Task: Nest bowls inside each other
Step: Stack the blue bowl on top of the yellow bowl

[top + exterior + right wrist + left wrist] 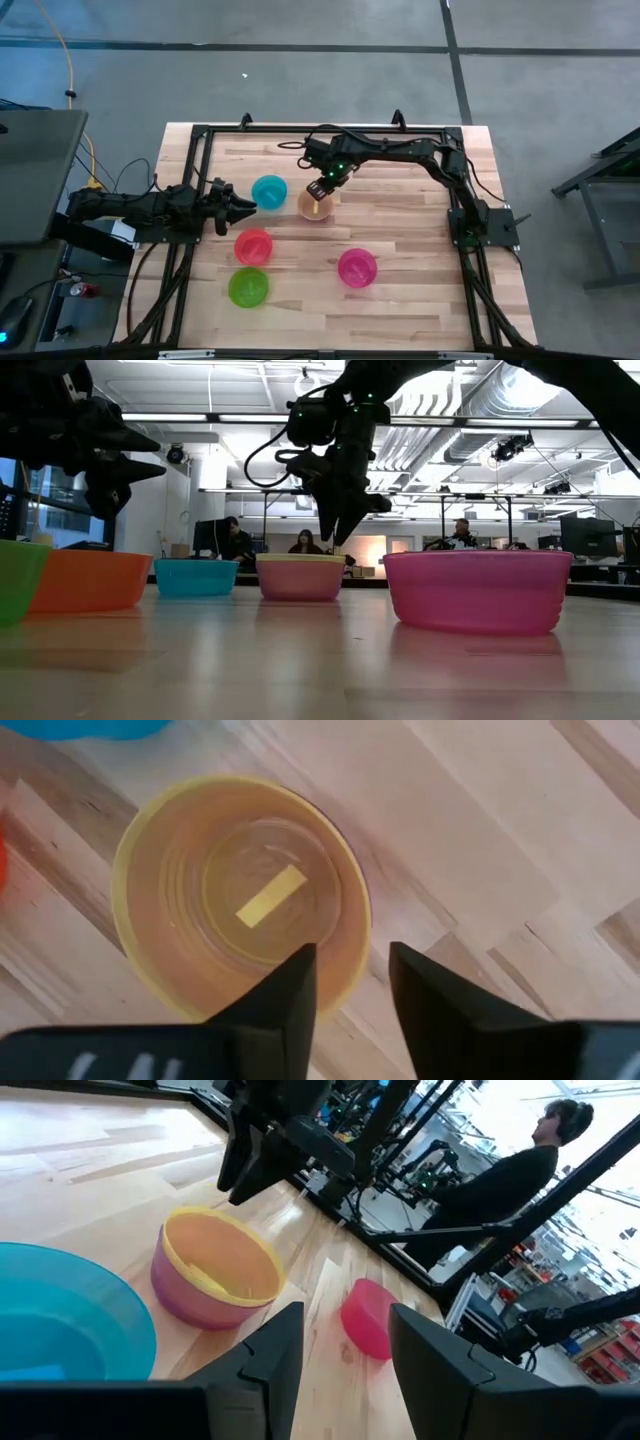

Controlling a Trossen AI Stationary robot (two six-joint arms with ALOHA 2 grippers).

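A yellow bowl (316, 204) sits nested in a purple one (195, 1305), both upright on the table's middle. My right gripper (319, 190) hovers open just above its rim (352, 935), fingers pointing down, one over the inside and one over the outside. In the low view its tips (337, 538) stand clear of the bowl (300, 575). The blue bowl (268, 191) stands to the left. My left gripper (246, 206) waits open beside it, pointing right. Orange (253, 246), green (248, 287) and pink (357, 268) bowls rest upright nearer the front.
A black frame (200, 130) runs round the wooden table's edges. The right side of the tabletop (420, 215) is bare wood. People sit at desks in the room beyond (305, 542).
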